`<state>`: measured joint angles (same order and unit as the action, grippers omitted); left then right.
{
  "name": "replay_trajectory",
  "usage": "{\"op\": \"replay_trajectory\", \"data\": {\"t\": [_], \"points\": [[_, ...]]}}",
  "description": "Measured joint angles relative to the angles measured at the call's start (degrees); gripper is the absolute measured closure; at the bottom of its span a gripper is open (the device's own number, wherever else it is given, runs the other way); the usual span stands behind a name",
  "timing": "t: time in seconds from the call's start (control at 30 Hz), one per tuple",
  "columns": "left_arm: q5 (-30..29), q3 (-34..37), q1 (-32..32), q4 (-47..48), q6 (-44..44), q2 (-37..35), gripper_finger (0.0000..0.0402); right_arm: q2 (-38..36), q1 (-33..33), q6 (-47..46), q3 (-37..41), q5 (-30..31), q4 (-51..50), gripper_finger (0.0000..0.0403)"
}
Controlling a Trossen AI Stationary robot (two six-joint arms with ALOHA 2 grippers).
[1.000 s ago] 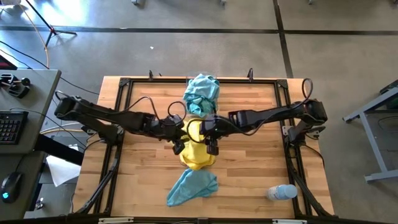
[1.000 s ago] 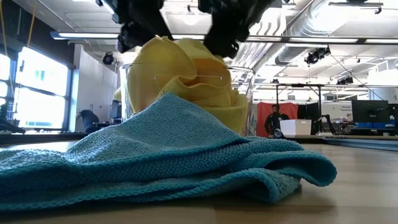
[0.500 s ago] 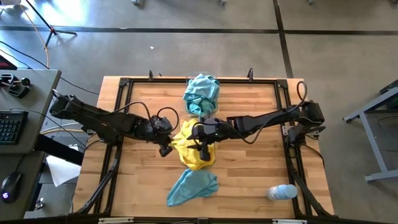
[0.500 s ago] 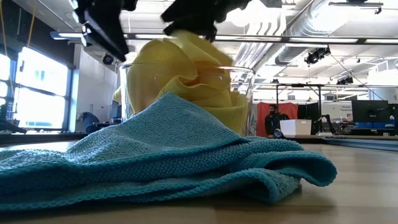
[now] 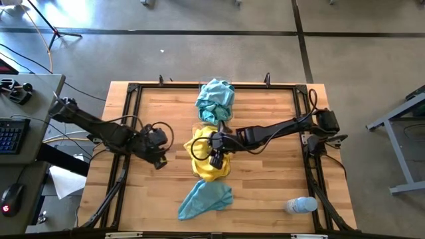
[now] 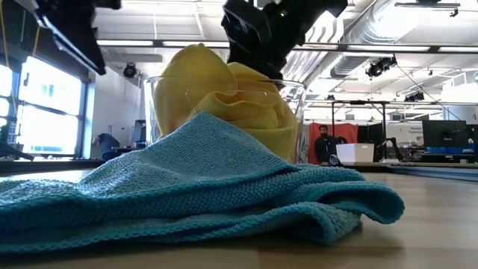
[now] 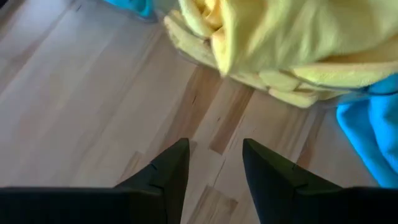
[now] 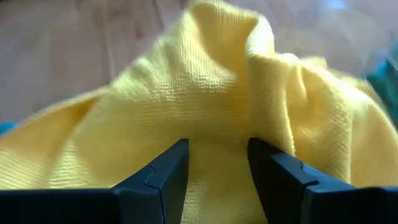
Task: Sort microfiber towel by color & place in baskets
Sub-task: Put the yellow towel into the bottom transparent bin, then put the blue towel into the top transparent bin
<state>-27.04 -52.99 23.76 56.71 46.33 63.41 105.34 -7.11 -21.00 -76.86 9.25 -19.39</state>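
Bright yellow towels (image 5: 207, 159) fill a clear basket (image 6: 296, 119) at the table's middle and bulge over its rim. Teal towels (image 5: 216, 99) are heaped just beyond it, toward the far edge. One teal towel (image 5: 206, 199) lies spread flat on the wood near the near edge and fills the low view's front (image 6: 187, 194). My right gripper (image 5: 214, 157) is open and points down over the yellow heap (image 8: 217, 93). My left gripper (image 5: 158, 159) is open over bare wood (image 7: 93, 112), left of the basket. My right gripper has its open fingers (image 8: 161, 177) on either side of a rumpled yellow fold at the top of the heap, coming from above. Whether the fingers touch the cloth, I cannot tell.
A clear plastic bottle (image 5: 302, 204) lies near the table's near right corner. Black frame rails (image 5: 129, 133) run along the table's left, right and far sides. Bare wood lies left and right of the towels. A person stands far back in the room (image 6: 323, 142).
My left gripper has drawn back from the yellow heap toward the table's left edge. My right gripper has shifted a little leftward over the heap. The yellow fold that stood up under the right gripper half a second ago lies lower now.
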Motion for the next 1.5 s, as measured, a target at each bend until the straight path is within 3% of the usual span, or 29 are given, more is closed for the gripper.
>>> {"op": "replay_trajectory", "data": {"t": [0.17,0.53,0.73,0.93,1.33,1.5], "points": [[-0.4,5.7,1.8,-1.5,4.6,-5.4,0.0261,1.3,1.3,-3.1,0.0,0.2,-5.7,0.0238],[-0.3,11.0,2.7,-7.0,6.1,-8.3,0.0261,8.4,2.7,-1.5,-0.3,-3.5,-2.9,0.0238],[-0.1,11.4,2.7,-7.0,6.1,-8.3,0.0261,6.8,2.7,-3.0,-0.2,-4.0,-2.1,0.0238],[-0.1,11.4,2.7,-7.0,5.3,-8.3,0.0261,3.5,2.7,-5.1,-4.2,-4.3,-9.8,0.0238],[-0.1,11.4,2.7,-6.9,3.8,-8.3,0.0261,2.1,1.4,-7.0,-20.7,1.4,-28.5,0.0238],[0.1,11.4,2.7,-6.9,2.3,-8.3,0.0261,2.0,-4.2,-14.0,-24.4,9.5,-37.0,0.0238]]}}
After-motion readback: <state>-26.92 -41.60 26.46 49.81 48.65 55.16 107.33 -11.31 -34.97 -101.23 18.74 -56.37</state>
